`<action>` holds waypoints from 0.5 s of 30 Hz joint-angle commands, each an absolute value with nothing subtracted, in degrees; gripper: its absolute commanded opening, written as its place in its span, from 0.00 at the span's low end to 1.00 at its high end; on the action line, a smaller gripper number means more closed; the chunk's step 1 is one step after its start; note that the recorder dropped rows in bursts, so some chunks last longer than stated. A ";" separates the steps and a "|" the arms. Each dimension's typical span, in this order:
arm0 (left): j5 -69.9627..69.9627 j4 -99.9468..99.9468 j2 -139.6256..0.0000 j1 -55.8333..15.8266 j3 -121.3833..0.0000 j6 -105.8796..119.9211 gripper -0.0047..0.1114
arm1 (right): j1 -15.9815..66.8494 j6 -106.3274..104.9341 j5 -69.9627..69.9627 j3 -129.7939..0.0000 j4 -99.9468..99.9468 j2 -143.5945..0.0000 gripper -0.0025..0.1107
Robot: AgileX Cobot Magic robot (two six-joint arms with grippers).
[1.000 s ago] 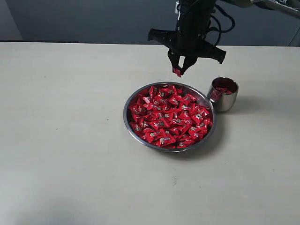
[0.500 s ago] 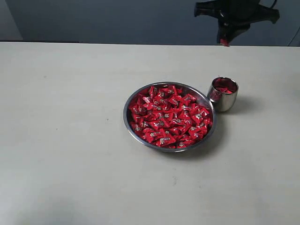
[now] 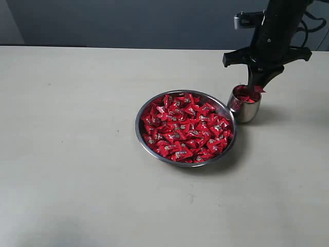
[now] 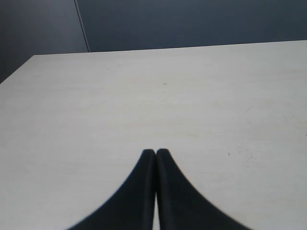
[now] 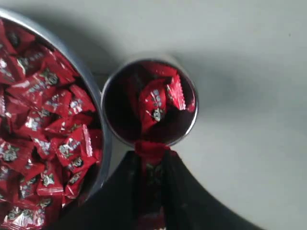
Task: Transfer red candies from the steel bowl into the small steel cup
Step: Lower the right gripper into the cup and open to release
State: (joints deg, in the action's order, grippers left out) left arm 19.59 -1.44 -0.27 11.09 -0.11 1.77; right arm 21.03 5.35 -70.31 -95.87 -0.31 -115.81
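The steel bowl (image 3: 141, 135) sits mid-table, heaped with red candies (image 3: 185, 128). Just right of it stands the small steel cup (image 3: 247, 111), with a few red candies (image 5: 156, 103) inside. My right gripper (image 3: 256, 85) hangs directly over the cup's rim, shut on one red candy (image 5: 152, 165) whose wrapper end pokes out past the fingertips. In the right wrist view the cup (image 5: 191, 130) lies just beyond my jaws, and the bowl (image 5: 101, 148) is beside it. My left gripper (image 4: 156, 152) is shut and empty, over bare table far from the bowl.
The pale table (image 3: 77, 154) spreads wide to the left of the bowl and in front of it. A dark wall (image 3: 128, 20) runs behind the table's far edge. The bowl and the cup almost touch.
My right gripper carried the candy from above the bowl's far rim up and to the right, then came down over the cup. The bowl and the cup have not moved.
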 commanded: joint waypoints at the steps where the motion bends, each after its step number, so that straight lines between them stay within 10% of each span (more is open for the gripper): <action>1: 19.14 -1.55 0.00 10.72 0.00 1.68 0.04 | 20.66 4.33 -69.96 -95.06 -0.95 -115.55 0.01; 15: 19.14 -1.55 0.00 10.72 0.00 1.68 0.04 | 20.66 2.97 -64.00 -95.06 -0.87 -119.51 0.01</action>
